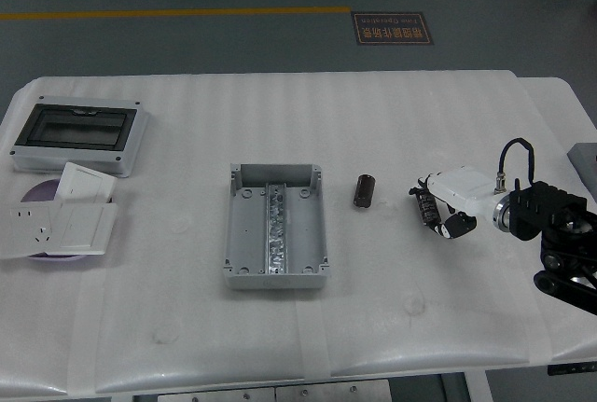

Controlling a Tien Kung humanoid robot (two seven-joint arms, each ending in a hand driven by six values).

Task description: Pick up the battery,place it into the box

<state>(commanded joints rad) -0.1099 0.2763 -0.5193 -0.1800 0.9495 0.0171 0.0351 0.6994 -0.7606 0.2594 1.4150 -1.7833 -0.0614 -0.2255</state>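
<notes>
Your right hand is coming in from the right side, low over the table, white shell on top with the dark fingers curled in under it and pointing left. It is gripping a dark cylindrical part. The battery, a small dark cylinder, is lying on the table just to the left of those fingertips, with a clear gap between them, so no contact. Just past the battery on the left you've got the box, a grey open-top enclosure with a metal rail running down the middle of its floor and nothing else inside it. Way over on the far left there's a grey enclosure with a dark window lid, lid closed, and below it a pile of white switch and socket plates sitting on a purple disc.
</notes>
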